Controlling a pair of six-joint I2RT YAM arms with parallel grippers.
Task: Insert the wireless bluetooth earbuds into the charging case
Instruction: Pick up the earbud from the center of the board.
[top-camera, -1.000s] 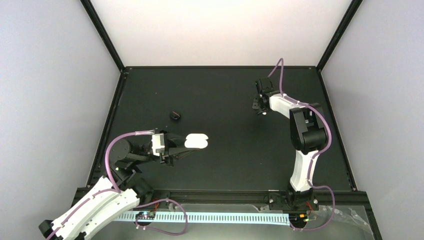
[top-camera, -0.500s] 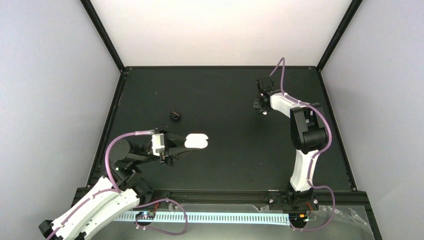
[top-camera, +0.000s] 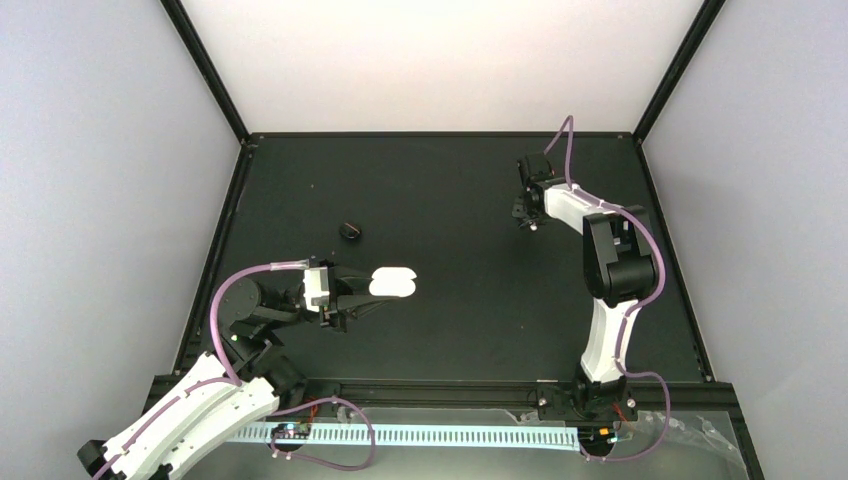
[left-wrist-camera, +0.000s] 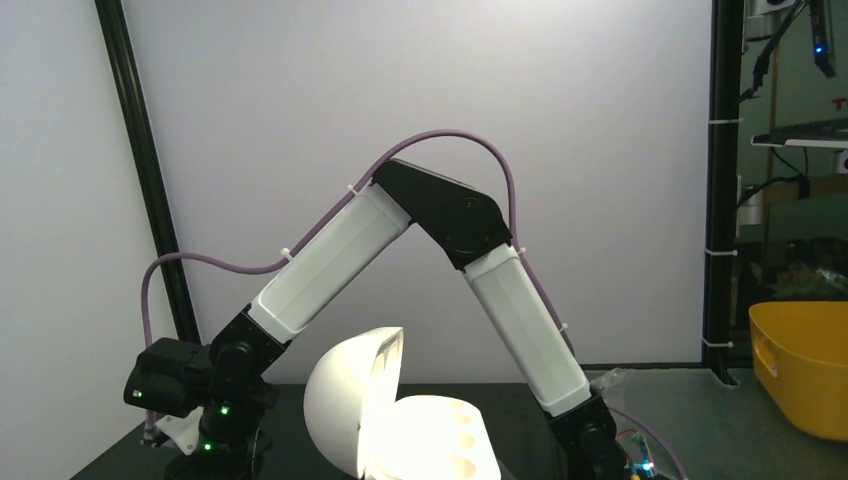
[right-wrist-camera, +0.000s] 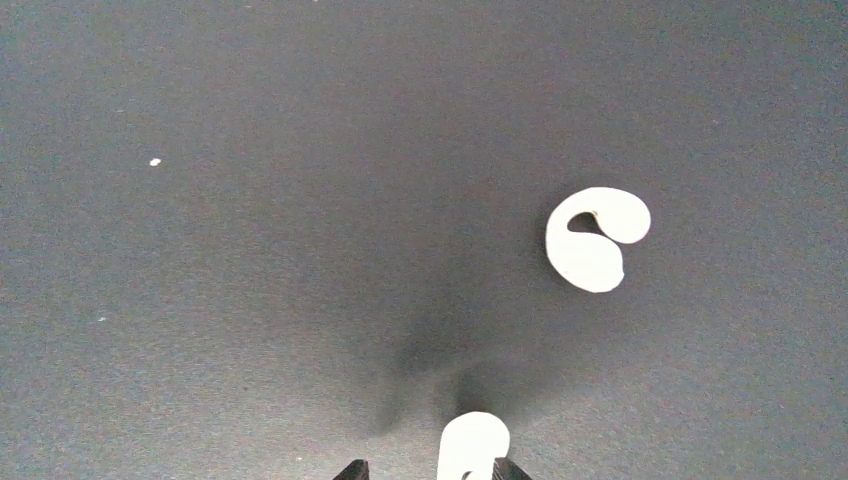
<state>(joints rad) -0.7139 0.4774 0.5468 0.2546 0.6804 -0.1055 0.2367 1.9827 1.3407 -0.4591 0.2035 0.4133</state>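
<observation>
The charging case (top-camera: 392, 282), a glossy white hinged shell, stands open at the tips of my left gripper (top-camera: 370, 295), which is shut on it. In the left wrist view the charging case (left-wrist-camera: 400, 425) fills the bottom, lid up and round sockets showing; the fingers are hidden. Two white comma-shaped earbuds lie on the black mat at the far right. One earbud (right-wrist-camera: 472, 445) sits between the tips of my right gripper (right-wrist-camera: 428, 470), close against the right finger, with a gap to the left one. The other earbud (right-wrist-camera: 596, 238) lies beyond it, free.
A black round puck (top-camera: 349, 231) lies on the mat left of centre, behind the left arm. The black frame rail (top-camera: 440, 134) edges the mat at the back. A yellow bin (left-wrist-camera: 805, 365) stands off the table to the right.
My right gripper has shifted slightly to the right over the earbuds and its jaws have narrowed. The left arm and the case have not moved.
</observation>
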